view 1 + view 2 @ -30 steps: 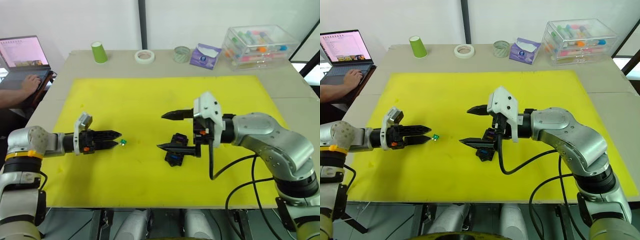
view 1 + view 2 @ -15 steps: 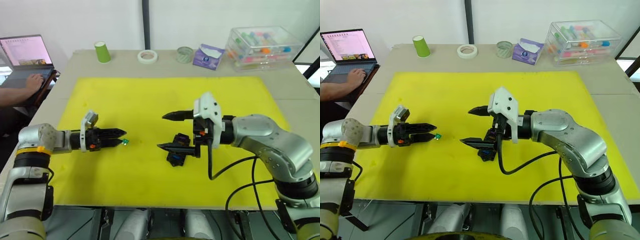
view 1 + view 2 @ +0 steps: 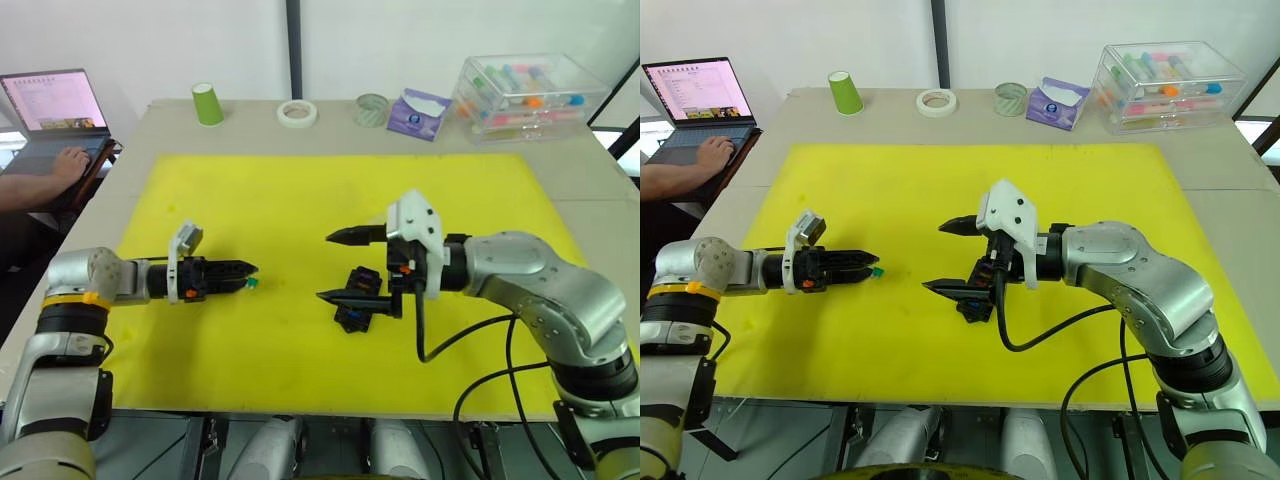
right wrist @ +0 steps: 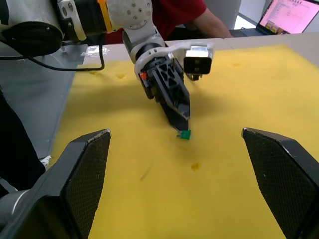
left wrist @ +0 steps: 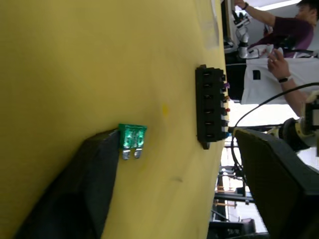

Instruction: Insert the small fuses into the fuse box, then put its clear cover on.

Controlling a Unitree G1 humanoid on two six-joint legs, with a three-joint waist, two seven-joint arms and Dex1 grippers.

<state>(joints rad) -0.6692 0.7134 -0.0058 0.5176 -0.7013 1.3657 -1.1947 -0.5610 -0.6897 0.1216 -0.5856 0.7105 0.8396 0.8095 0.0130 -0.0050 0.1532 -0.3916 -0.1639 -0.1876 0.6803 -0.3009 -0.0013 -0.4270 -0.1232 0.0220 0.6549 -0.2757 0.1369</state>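
A tiny green fuse (image 3: pixel 252 283) lies on the yellow mat (image 3: pixel 300 200) left of centre. My left gripper (image 3: pixel 250 271) lies low over the mat, open, with one fingertip (image 5: pixel 107 149) touching the fuse's side. The black fuse box (image 3: pixel 355 305) sits near the mat's middle with several coloured fuses in its slots (image 5: pixel 212 107). My right gripper (image 3: pixel 325 266) hovers above the fuse box, wide open and empty, its fingers pointing left. The clear cover is only partly in view.
Along the table's far edge stand a green cup (image 3: pixel 207 103), a tape roll (image 3: pixel 297 113), a second roll (image 3: pixel 370 108), a tissue pack (image 3: pixel 420 112) and a large clear storage box (image 3: pixel 525 95). A person's hand (image 3: pixel 62 162) rests on a laptop (image 3: pixel 45 105) at the far left.
My left gripper has barely moved, its fingertip still at the green fuse. The right arm and fuse box have stayed put.
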